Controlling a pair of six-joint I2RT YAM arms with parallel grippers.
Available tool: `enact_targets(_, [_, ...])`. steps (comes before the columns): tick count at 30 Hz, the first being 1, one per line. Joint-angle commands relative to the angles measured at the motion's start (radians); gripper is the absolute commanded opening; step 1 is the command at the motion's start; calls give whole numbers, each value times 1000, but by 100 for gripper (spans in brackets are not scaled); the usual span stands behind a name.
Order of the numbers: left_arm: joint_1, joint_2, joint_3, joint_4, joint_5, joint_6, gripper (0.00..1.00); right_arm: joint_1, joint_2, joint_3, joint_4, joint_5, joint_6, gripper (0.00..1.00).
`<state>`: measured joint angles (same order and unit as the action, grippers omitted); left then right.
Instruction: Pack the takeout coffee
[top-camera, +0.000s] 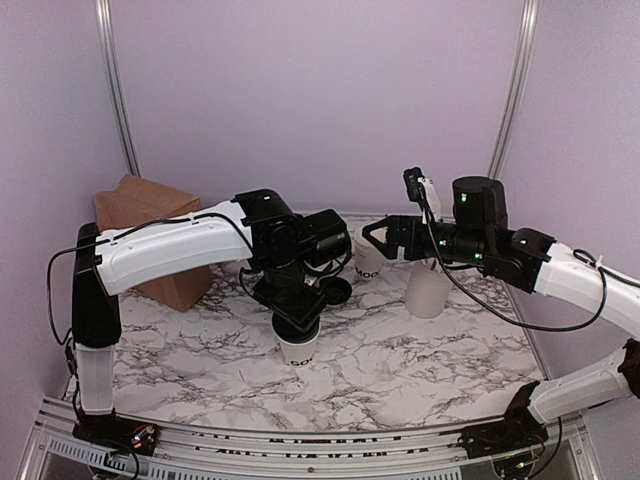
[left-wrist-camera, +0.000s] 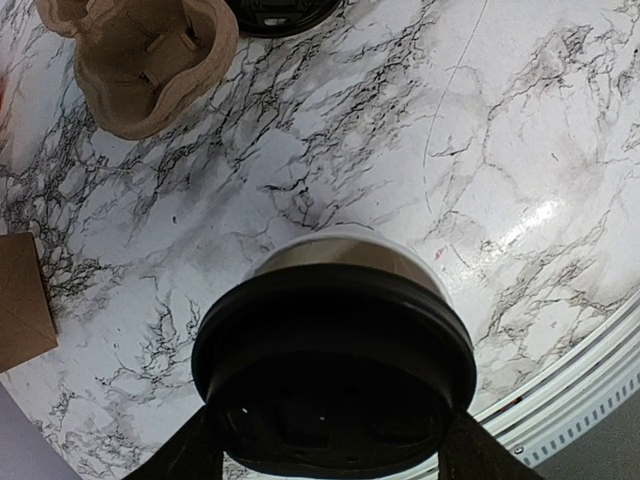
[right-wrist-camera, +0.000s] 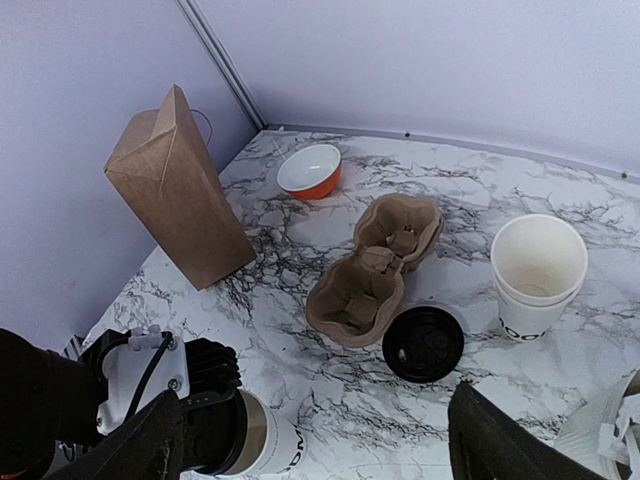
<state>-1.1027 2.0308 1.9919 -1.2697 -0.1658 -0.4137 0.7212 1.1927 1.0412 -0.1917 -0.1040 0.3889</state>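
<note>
Currently the left gripper (top-camera: 298, 322) clamps the takeout coffee (top-camera: 298, 350) at its lid. It is a small white lettered paper cup with a round black plastic lid, mid-front edge of the marbled counter (top-camera: 430, 365). The right gripper (top-camera: 372, 238) is wide open and empty.

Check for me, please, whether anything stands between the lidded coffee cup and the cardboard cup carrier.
Nothing visible does. Bare marble tabletop lies between the takeout coffee, gripped by the left pincer, and the cardboard carrier. The loose black lid sits beside the carrier's near end, off that line.
</note>
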Motion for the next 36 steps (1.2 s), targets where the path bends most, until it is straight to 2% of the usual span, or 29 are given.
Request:
enact_targets(1, [-6, 22, -10, -39, -1, 13, 69, -11, -22, -3, 15, -3, -8, 88])
enact_targets(25, [-5, 62, 12, -39, -3, 27, 71, -13, -27, -2, 8, -2, -12, 88])
enact_targets(36, [-4, 66, 24, -39, -12, 31, 83, -12, -28, -4, 3, -3, -9, 89])
